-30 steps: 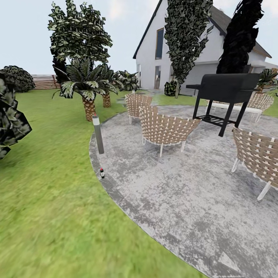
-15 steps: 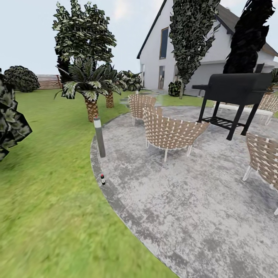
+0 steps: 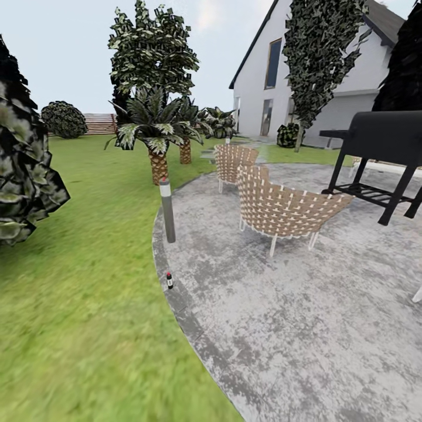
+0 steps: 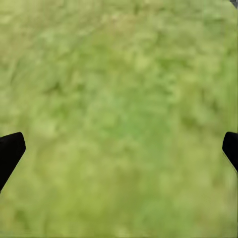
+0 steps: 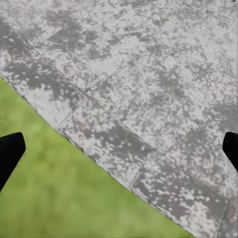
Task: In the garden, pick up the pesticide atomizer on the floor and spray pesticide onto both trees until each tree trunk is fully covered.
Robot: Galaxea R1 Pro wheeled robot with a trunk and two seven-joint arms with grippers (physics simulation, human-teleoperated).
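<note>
Rolling toward the bottle, both my pincers apart and empty.

The bottle stands upright on the patio kerb, just short of the lamp post. My left pincer hangs over lawn, my right pincer over the kerb. If I drive too close I could tip something so small, or clip the post. Since a second ago my view has swung left, and the bottle sits lower and further right.

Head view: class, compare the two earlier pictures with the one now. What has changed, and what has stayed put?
The whole scene slid rightward, so the camera turned left; no object itself moved. The pesticide atomizer stands upright on the patio kerb, below the bollard lamp, as before. Nothing was grasped or released.
</note>
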